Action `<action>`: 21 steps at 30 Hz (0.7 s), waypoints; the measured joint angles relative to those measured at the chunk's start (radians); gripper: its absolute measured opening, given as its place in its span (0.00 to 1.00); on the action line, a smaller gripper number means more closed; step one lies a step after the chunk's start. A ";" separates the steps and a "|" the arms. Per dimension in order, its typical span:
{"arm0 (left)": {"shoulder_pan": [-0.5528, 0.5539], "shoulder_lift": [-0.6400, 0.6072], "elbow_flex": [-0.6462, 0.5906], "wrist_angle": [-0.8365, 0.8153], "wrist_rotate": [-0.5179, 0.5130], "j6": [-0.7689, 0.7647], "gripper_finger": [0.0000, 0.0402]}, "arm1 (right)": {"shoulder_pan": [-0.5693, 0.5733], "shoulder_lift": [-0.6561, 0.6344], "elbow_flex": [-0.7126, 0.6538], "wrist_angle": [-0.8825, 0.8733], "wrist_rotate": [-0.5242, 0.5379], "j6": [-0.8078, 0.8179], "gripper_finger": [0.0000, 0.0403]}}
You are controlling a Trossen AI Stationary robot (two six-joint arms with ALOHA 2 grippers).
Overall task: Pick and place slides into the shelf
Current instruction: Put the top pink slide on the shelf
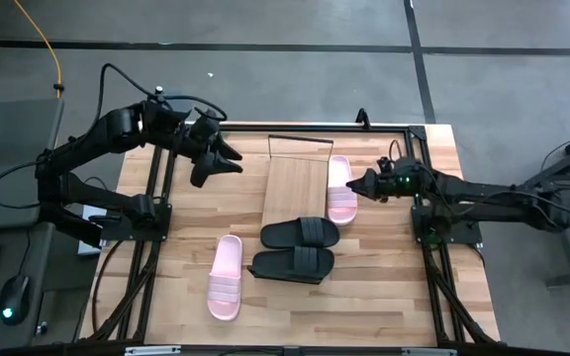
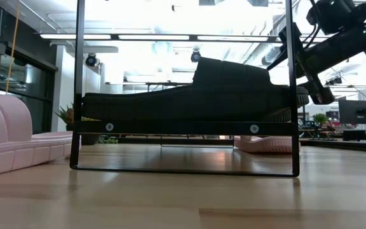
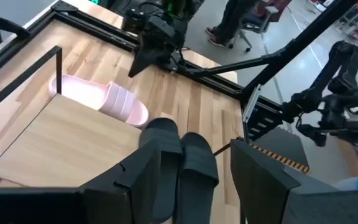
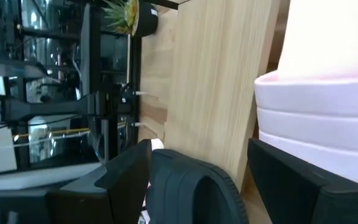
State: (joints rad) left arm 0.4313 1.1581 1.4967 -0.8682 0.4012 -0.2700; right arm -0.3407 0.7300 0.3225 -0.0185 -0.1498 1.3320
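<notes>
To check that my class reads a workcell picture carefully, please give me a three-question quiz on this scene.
1. How many slides show in the high view?
2. True or false: the left tool grips a slide.
3. Which is nearest the pink slide beside the shelf? A) left tool B) right tool C) both equally
Key: 1) four; 2) false; 3) B.

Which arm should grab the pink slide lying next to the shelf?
Probably the right. The right gripper sits open right at the pink slide beside the shelf, its fingers beside the slide in its wrist view. The left gripper, also open, hovers across the shelf, farther from it.
</notes>
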 joint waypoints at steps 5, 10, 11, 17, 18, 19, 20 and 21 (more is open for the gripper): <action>0.000 -0.005 0.000 0.003 0.000 0.000 0.45 | -0.165 0.000 0.000 0.000 -0.191 -0.072 0.63; 0.000 -0.004 0.000 0.004 0.000 0.002 0.45 | -0.312 0.007 0.000 0.000 -0.331 -0.143 0.63; 0.000 -0.004 0.000 0.004 0.000 0.002 0.45 | -0.336 0.011 0.000 0.000 -0.357 -0.159 0.63; 0.000 -0.004 0.000 0.005 0.000 0.003 0.45 | -0.455 0.068 0.000 0.000 -0.519 -0.227 0.63; 0.000 -0.004 0.000 0.005 0.000 0.004 0.45 | -0.470 0.083 0.000 0.000 -0.542 -0.238 0.63; 0.000 -0.004 0.000 0.005 0.000 0.004 0.45 | -0.484 0.100 0.000 0.000 -0.562 -0.249 0.63; 0.000 -0.004 0.000 0.005 0.000 0.004 0.45 | -0.497 0.118 0.000 0.000 -0.580 -0.261 0.63; 0.000 -0.004 0.000 0.005 -0.001 0.004 0.45 | -0.510 0.138 0.002 0.000 -0.600 -0.277 0.63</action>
State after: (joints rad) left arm 0.4316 1.1542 1.4967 -0.8635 0.4004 -0.2665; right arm -0.8506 0.8677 0.3248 -0.0190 -0.7499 1.0547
